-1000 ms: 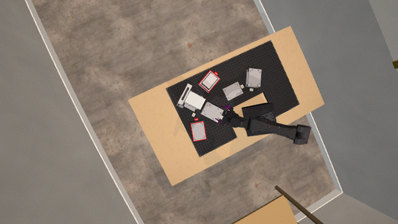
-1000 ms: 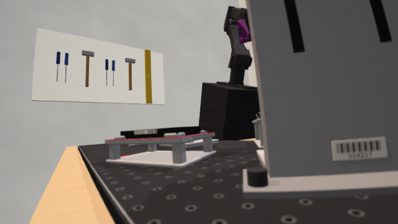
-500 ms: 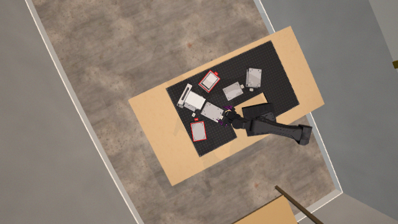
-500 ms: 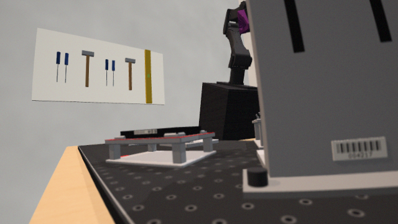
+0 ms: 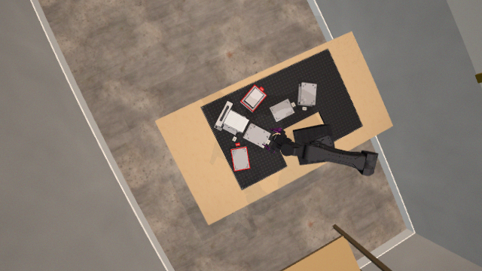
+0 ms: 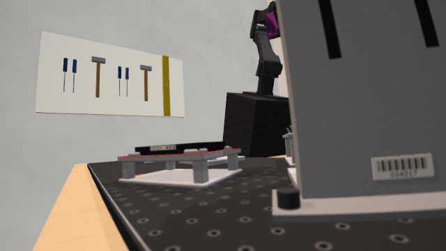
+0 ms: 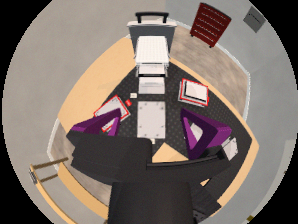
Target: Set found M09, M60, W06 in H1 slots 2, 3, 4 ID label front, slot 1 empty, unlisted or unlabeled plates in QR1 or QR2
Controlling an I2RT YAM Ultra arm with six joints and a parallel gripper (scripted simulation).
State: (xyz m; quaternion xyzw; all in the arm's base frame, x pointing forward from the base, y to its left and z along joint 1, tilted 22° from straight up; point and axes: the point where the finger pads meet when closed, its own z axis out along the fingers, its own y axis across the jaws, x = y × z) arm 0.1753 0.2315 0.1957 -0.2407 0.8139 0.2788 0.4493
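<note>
Seemingly plate (image 5: 257,135) lengthwise toward hotel (image 5: 230,121)

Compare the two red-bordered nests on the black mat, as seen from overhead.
The red-bordered nest near the mat's top edge is rotated diagonally, almost like a diamond; the red-bordered nest near the mat's lower corner stands nearly upright. The upper one lies past the tall white plate rack; the lower one lies on its near side. Both have pale grey centres.

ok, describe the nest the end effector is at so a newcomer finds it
On the black mat, find the tall white plate hotel at its left end. The grey nest sits right beside it, toward the arm. Unlike the two nests flanking the hotel, it has no red border, and the open end effector hangs at its edge.
</note>
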